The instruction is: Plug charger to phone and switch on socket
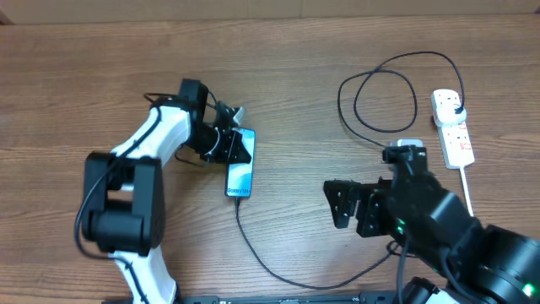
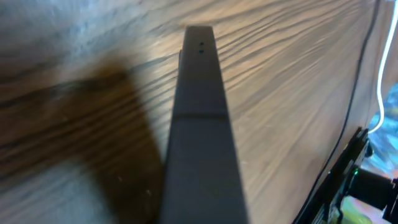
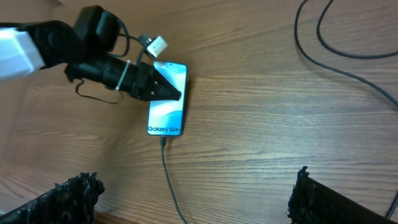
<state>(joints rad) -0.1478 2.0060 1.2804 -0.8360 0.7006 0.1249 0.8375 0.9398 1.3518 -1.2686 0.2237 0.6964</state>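
The phone (image 1: 240,171) is held just above the wooden table with its light-blue "Galaxy" screen (image 3: 168,112) facing up. The thin black charger cable (image 1: 261,253) has its connector in the phone's lower end (image 3: 163,142). The cable runs along the front, loops at the back right (image 1: 384,93), and ends in a black plug (image 1: 456,105) in the white socket strip (image 1: 456,139). My left gripper (image 1: 232,145) is closed on the phone's upper left part (image 3: 163,90). In the left wrist view the phone's edge shows as one dark bar (image 2: 199,124). My right gripper (image 1: 344,205) is open and empty (image 3: 193,202), to the right of the phone.
The strip's thick white cord (image 1: 467,190) runs toward the front right beside my right arm. A small white connector (image 3: 155,45) on a thin wire sticks out near my left wrist. The table's far edge (image 1: 253,19) runs along the back.
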